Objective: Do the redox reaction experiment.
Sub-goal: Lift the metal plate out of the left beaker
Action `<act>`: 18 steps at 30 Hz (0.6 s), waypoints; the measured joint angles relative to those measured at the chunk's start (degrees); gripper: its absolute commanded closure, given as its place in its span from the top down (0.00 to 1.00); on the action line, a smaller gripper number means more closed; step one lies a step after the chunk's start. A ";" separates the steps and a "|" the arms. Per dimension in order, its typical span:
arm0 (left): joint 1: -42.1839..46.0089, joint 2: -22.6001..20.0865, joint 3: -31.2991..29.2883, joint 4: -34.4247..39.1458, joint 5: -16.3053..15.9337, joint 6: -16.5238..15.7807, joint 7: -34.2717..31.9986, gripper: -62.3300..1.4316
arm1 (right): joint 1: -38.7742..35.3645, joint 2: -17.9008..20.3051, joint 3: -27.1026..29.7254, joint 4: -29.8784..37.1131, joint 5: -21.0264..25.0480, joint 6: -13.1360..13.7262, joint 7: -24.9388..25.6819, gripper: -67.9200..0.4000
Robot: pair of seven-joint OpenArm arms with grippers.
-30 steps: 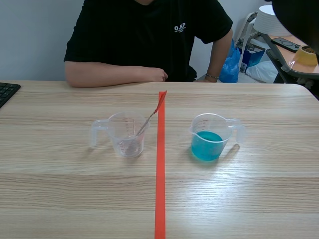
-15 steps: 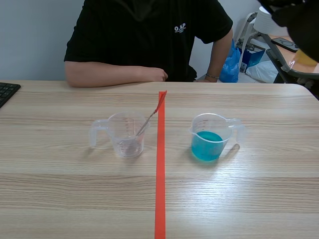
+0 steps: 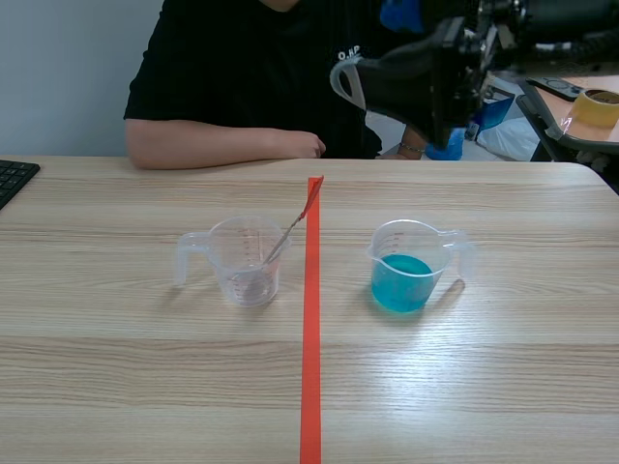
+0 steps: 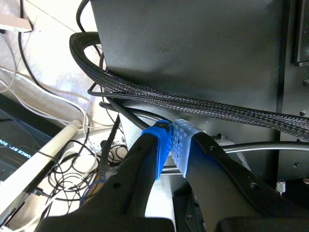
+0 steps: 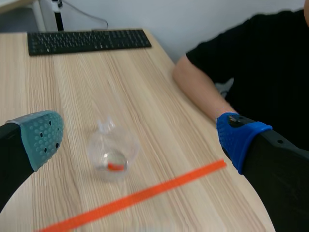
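A clear measuring cup (image 3: 247, 263) stands left of the orange-red tape line, with a thin stirring rod (image 3: 286, 235) leaning in it. A second clear cup (image 3: 407, 268), partly filled with blue liquid, stands right of the line. My right gripper (image 3: 372, 50) hangs open high over the table's far right, well above both cups. In the right wrist view the right gripper (image 5: 140, 140) is open and the clear cup (image 5: 111, 155) lies far below, between its fingers. My left gripper (image 4: 172, 146) is shut on nothing, facing the robot's base and cables.
A person in a black shirt (image 3: 280, 77) sits across the table with a forearm (image 3: 218, 145) resting on its far edge. A black keyboard (image 3: 14, 179) lies at the far left. Chairs, bags and a tape roll (image 3: 592, 106) stand beyond the table's right corner.
My right arm has swung in from the top right corner toward the left and now stretches across the upper right. The cups and the person have not moved.
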 measured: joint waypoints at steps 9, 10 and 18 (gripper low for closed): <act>0.00 0.00 0.00 0.00 0.00 0.00 0.00 0.09 | -5.18 4.85 0.00 -0.02 -0.11 0.17 2.86 1.00; 0.00 0.00 0.00 0.00 0.00 0.00 0.00 0.09 | -5.70 4.81 0.00 -0.17 -0.11 0.20 3.87 1.00; 0.00 0.00 0.00 0.00 0.00 0.00 0.00 0.09 | -8.35 4.72 0.00 -3.19 -1.16 0.17 5.09 1.00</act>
